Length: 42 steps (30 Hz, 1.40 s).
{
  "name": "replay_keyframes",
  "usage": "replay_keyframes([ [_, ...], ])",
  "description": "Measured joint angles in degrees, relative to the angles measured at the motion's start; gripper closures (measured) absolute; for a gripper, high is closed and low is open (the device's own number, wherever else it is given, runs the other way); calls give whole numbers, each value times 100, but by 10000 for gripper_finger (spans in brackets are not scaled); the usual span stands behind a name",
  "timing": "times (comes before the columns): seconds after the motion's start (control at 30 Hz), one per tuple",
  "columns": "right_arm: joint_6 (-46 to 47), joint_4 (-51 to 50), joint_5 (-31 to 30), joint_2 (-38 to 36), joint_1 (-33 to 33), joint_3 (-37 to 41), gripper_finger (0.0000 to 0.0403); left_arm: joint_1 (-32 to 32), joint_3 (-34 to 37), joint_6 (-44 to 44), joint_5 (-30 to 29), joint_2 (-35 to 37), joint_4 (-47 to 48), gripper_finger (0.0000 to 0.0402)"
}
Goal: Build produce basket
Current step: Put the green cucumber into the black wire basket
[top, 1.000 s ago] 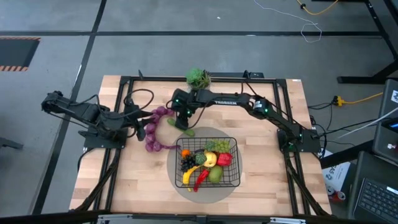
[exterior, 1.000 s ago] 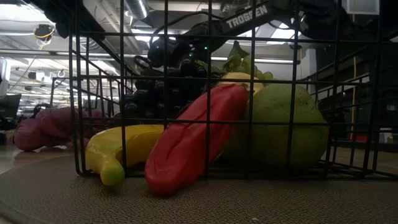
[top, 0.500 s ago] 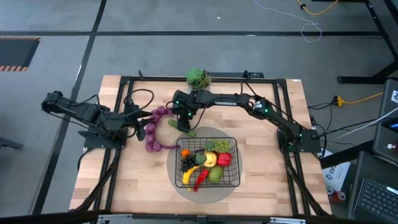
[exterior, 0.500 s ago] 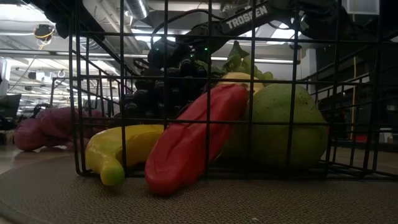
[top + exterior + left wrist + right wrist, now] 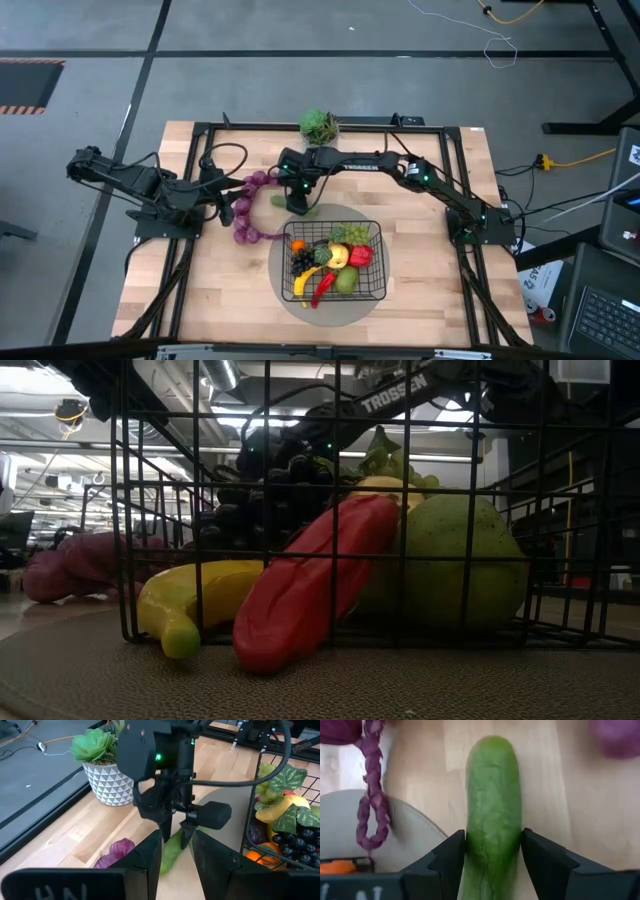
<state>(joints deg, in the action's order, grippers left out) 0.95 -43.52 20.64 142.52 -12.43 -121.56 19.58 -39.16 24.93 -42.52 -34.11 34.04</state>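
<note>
Right gripper fingers clamped on cucumber, both sides touching. You lift straight, clear basket rim, then lower inside.

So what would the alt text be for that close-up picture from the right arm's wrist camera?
The right gripper has its two dark fingers closed against both sides of a green cucumber that lies on the wooden table. A purple braided cord trails beside it over the edge of a round grey mat.
</note>
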Motion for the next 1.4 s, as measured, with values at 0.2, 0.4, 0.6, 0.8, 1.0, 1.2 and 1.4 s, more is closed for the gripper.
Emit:
replay_keyframes([
  [0.2, -2, -17, 19, 150, -22, -4, 210, 0, 1, -2, 0, -1, 19, 296],
  [0.4, 19, 3, -186, 157, -49, -27, 219, 1, 2, 1, 0, 0, 55, 296],
  [0.6, 556, 47, -287, 160, -59, -46, 266, -1, 2, 5, 0, 0, 114, 296],
  [0.8, 627, 50, -342, 122, -83, -51, 291, -1, 2, 17, 2, 0, 114, 296],
  [1.0, 540, -634, -756, 66, -96, -816, 291, -1, 2, 63, 15, 0, 112, 296],
  [1.2, 549, -1021, -1093, -355, -50, -1065, 294, -1, 4, 194, 24, -4, 109, 296],
  [1.4, 577, -1670, -1423, -1070, 197, -1078, 294, -1, 7, 203, 24, -4, 116, 296],
])
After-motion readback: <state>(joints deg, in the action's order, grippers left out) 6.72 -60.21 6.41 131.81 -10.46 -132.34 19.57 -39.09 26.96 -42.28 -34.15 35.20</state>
